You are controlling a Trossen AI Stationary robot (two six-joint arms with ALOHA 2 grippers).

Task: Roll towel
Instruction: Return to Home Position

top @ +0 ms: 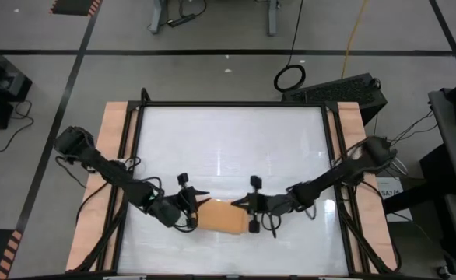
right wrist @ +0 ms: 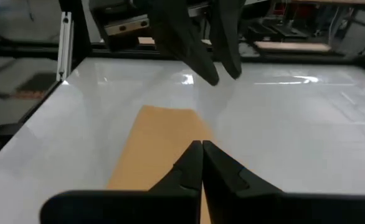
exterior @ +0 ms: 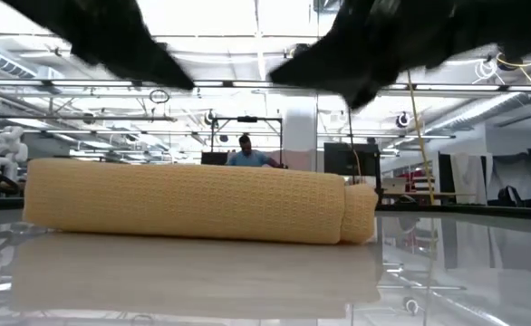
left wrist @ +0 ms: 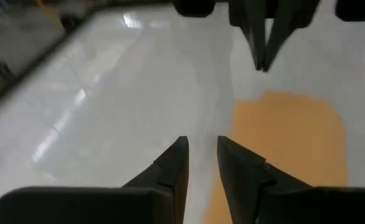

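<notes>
The waffle-textured tan towel point(exterior: 193, 204) lies rolled on the glossy surface point(top: 228, 140). At its 9 o'clock the left claw point(left wrist: 201, 142) gapes slightly; at 3 o'clock the right claw point(right wrist: 201, 144) is closed. Both are empty.

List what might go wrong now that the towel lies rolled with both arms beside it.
1. The left gripper, slightly open, and the right gripper, shut, hang close to the ends of the towel. On pulling away, a finger might snag the cloth and drag it.
2. Nothing holds the roll, so it may loosen on the glossy table.
3. In the low view one end sticks out narrower, so the roll may telescope.
</notes>
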